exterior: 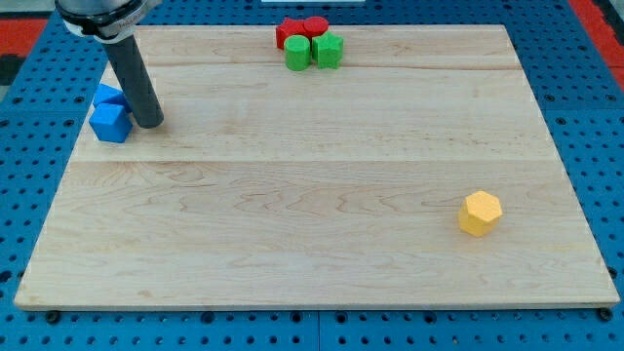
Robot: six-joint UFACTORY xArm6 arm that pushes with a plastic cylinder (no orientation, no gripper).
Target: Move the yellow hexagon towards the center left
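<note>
The yellow hexagon [480, 213] lies on the wooden board [312, 195] at the view's lower right. My tip [149, 124] rests on the board at the view's upper left, far from the hexagon. It stands just right of two blue blocks: a blue cube [111, 122] and another blue block [108, 96] behind it. The tip looks close to or touching the blue cube.
At the view's top centre a cluster holds two red blocks [292, 30] [315, 25] and two green blocks [297, 53] [328, 49]. The board lies on a blue pegboard surface [29, 146].
</note>
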